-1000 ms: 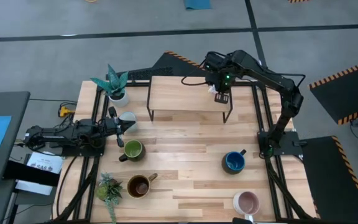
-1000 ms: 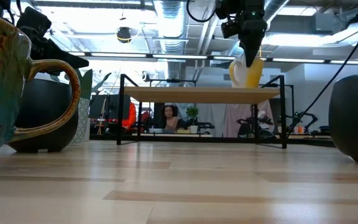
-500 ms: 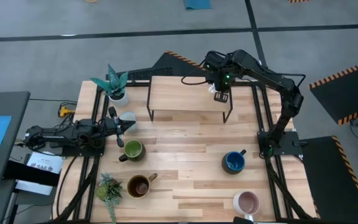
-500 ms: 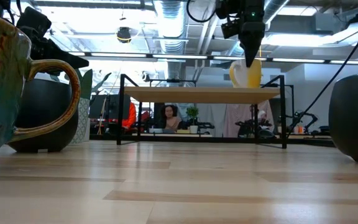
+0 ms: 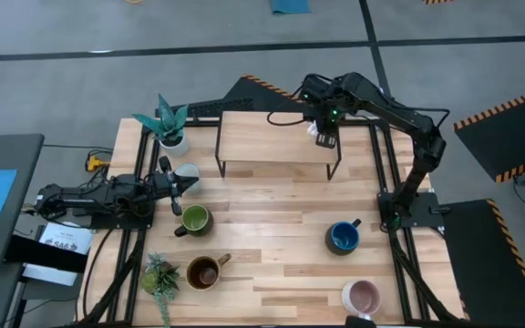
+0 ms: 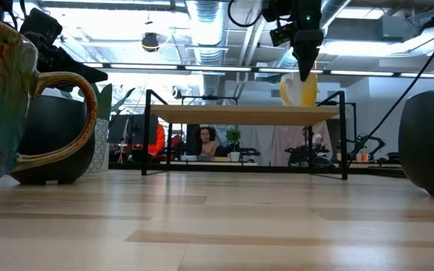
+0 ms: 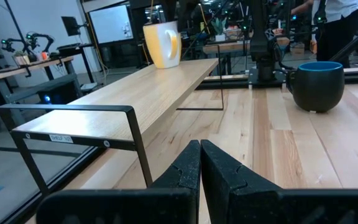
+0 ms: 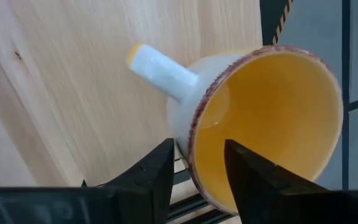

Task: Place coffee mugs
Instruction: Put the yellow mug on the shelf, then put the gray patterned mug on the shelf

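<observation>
Since a moment ago the right pincer (image 5: pixel 324 135) has edged slightly toward three o'clock, fingers straddling the orange mug's (image 8: pixel 253 124) rim at the shelf's (image 5: pixel 272 138) right end. The left pincer (image 7: pixel 200 163) hovers pressed together at nine o'clock above the bench (image 5: pixel 272 237), beside the white mug (image 5: pixel 187 172).

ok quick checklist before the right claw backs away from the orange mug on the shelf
1. Right claw open around the orange mug's rim, one finger inside, one outside: ok.
2. Mug over the wooden shelf, near its right end: ok.
3. Mug base resting flat on the shelf: cannot tell; in the low view it looks upright at board level.
4. Shelf board around the mug free of other items: ok.
5. Left claw shut, raised over the table's left side, away from the shelf: ok.
</observation>
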Action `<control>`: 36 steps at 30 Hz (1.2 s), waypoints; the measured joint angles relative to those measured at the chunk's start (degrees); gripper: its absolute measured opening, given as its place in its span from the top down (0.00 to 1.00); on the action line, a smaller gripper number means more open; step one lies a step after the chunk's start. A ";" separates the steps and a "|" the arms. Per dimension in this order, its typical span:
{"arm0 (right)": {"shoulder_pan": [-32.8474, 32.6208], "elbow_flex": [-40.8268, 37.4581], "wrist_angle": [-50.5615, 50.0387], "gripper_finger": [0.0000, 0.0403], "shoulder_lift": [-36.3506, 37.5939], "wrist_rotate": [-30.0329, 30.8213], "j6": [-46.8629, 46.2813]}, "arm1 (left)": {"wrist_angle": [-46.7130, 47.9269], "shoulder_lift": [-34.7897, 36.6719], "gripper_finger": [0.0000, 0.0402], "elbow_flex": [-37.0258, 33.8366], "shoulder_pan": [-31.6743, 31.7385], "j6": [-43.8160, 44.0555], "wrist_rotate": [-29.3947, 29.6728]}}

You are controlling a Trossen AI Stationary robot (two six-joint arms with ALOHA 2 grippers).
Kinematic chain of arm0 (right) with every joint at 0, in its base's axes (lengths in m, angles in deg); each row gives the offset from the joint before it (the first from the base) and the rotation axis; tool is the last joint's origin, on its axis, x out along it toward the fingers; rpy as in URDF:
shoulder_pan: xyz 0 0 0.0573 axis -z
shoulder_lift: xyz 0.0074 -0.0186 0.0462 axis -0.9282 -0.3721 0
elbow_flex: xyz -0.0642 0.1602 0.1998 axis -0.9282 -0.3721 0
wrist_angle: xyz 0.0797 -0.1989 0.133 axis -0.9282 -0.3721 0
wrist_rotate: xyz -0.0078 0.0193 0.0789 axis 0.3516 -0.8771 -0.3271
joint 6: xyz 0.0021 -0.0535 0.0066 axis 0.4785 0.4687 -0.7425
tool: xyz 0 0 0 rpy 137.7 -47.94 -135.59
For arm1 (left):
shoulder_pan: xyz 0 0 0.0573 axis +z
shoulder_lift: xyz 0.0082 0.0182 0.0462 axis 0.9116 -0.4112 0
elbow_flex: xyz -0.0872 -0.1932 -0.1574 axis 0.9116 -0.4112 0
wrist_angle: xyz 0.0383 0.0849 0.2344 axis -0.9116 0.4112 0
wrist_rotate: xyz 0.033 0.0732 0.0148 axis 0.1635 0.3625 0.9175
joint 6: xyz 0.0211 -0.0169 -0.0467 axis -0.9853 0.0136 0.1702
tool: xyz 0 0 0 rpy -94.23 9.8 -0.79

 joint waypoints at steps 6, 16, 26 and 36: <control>-0.09 0.00 -0.02 0.58 0.46 -0.04 0.28 | 0.00 0.00 1.00 0.02 0.02 0.00 0.00; -0.47 1.13 -1.04 0.58 0.37 -0.02 2.14 | 0.00 0.00 1.00 0.00 0.01 0.00 0.00; -3.14 10.61 -3.49 0.58 0.81 -1.47 0.18 | 0.01 0.00 1.00 0.01 0.01 0.00 -0.01; -11.72 10.22 -3.41 0.58 11.21 -19.30 -10.00 | 0.00 0.00 1.00 0.02 0.02 0.00 -0.02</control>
